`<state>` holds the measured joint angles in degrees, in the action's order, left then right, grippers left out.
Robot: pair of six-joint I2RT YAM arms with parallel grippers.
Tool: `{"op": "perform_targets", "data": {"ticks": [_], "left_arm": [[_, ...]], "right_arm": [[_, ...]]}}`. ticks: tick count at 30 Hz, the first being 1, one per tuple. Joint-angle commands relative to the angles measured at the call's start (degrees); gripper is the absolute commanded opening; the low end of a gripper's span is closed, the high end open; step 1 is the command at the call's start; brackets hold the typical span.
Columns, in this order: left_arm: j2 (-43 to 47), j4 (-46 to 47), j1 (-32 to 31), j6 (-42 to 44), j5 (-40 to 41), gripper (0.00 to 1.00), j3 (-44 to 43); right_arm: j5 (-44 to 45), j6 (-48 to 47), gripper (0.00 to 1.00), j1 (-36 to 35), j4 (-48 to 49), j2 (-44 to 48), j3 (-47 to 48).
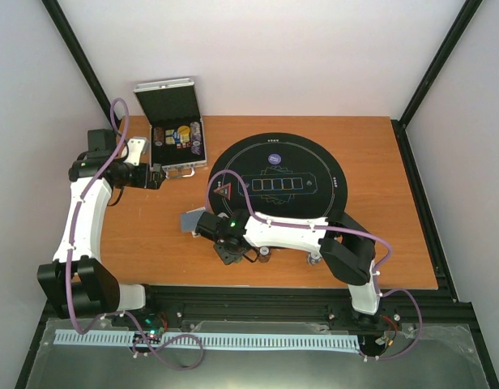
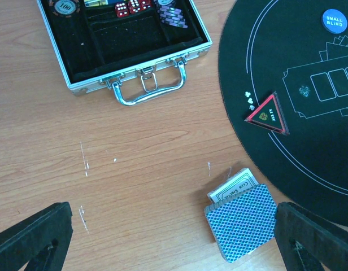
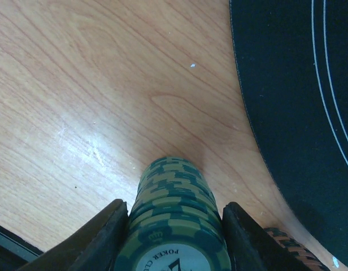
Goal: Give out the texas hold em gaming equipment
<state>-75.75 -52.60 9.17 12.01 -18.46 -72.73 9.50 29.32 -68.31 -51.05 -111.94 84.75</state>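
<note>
Down low, the right gripper pinches a stack of green chips beside the black mat; the left gripper gapes wide, empty.

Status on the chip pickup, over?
Left gripper open over table, near card deck. Right gripper shut on green chip stack, beside mat. Orange chips close beside one finger.
</note>
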Motion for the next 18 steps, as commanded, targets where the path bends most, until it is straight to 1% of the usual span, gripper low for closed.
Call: {"op": "perform_targets", "data": {"ticks": [1,2,4,6,14,18], "left_arm": [[1.2,0.7,0.2,1.0,-0.9,1.00,-0.2],[1.1,0.7,0.2,1.0,-1.0,1.00,-0.2],[1.1,0.7,0.2,1.0,-1.2,1.00,-0.1],[1.1,0.7,0.2,1.0,-1.4,1.00,-0.1],[0.6,0.2,0.2,1.2,-1.7,1.00,-0.3],[0.5,0.1,0.2,1.3,-1.2,1.00,-0.7]], "right_arm": [[0.9,-0.1,0.41,-0.4,-0.8,0.3,1.6],[1.0,-0.2,0.40,-0.3,-1.0,0.3,1.7],[1.1,-0.2,0.34,-0.4,-1.3,0.3,2.0],[1.2,-0.3,0.31,-0.3,-1.8,0.5,2.5],[1.4,-0.7,0.29,-0.3,-4.0,1.4,4.4],[3.4,-1.0,0.27,-0.1,-5.3,1.9,5.0]]}}
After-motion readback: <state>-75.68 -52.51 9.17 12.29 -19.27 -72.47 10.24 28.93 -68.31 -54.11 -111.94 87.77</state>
